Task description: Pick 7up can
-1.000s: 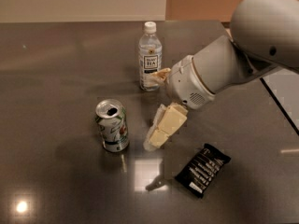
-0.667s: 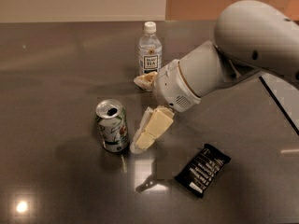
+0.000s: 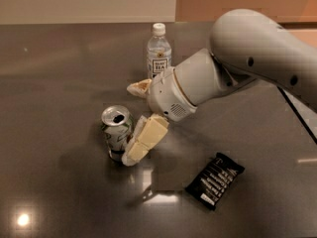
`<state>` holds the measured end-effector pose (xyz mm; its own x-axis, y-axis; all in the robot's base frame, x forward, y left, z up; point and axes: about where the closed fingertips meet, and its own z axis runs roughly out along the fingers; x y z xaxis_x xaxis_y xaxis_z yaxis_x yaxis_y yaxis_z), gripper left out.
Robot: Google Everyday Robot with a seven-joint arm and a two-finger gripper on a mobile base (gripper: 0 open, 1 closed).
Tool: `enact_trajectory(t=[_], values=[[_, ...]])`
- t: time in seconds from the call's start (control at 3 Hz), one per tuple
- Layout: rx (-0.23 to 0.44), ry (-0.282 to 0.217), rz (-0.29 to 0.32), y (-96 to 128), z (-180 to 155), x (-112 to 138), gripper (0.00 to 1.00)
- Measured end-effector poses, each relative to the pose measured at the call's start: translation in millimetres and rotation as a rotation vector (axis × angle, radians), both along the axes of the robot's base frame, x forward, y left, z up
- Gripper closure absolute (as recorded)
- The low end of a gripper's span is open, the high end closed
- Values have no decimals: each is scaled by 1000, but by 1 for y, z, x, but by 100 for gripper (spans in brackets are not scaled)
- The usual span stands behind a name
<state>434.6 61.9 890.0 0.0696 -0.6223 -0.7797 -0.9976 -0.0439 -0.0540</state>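
Camera view: the small aluminium 7up can [image 3: 117, 133] with a white-and-green label stands upright on the dark grey glossy table [image 3: 49, 93], left of centre, its silver top open and facing up.
Can's neighbours: the near cream finger [image 3: 146, 139] of the gripper lies slanted along the can's right side, its tip low by the can's base. Whether it touches the can cannot be told.
Gripper: the cream two-finger gripper [image 3: 131, 123] sits at the can's right, pointing left and downward. Its fingers are spread wide and hold nothing.
Far finger: the other finger [image 3: 139, 87] juts left, above and behind the can, apart from it.
Wrist: a white rounded wrist housing [image 3: 171, 95] with a thin tan ring sits just right of the fingers.
Arm: the large white smooth arm [image 3: 257, 53] comes in from the upper right and slopes down towards the can.
Bottle: a clear plastic bottle [image 3: 159, 53] with a white cap and a white label stands upright behind the wrist, partly covered by it.
Packet: a black flat snack packet [image 3: 215, 180] with white print lies on the table to the lower right, well apart from the can.
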Motion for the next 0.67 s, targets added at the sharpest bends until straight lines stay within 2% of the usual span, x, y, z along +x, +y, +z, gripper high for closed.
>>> enact_trajectory(t=[0.33, 0.67], values=[[15, 10, 17, 11, 0, -2, 17], [14, 17, 24, 15, 2, -4, 41]])
